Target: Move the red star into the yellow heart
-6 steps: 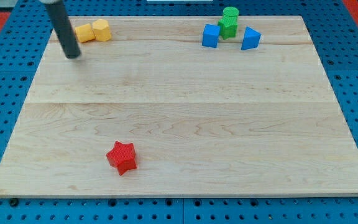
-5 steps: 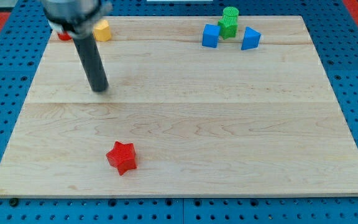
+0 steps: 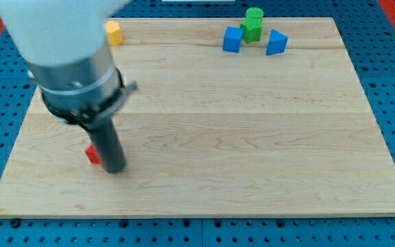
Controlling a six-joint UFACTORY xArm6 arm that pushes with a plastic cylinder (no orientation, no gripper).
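My tip [image 3: 114, 167] is low on the board's left side. The rod and the arm above it hide most of the red star [image 3: 92, 156]; only a small red sliver shows just left of the rod, touching it. A yellow block [image 3: 112, 32] shows at the view's top left, partly covered by the arm; its shape cannot be made out, and the second yellow block beside it is hidden. The red star is far below the yellow block.
A blue cube [image 3: 232, 39], a green block [image 3: 253, 24] and a blue angular block [image 3: 276, 42] cluster at the view's top right. The wooden board [image 3: 252, 137] lies on a blue pegboard table.
The arm swept from the board's top left down toward the view's bottom. The red star has shifted left and slightly up, and is now mostly hidden behind the rod.
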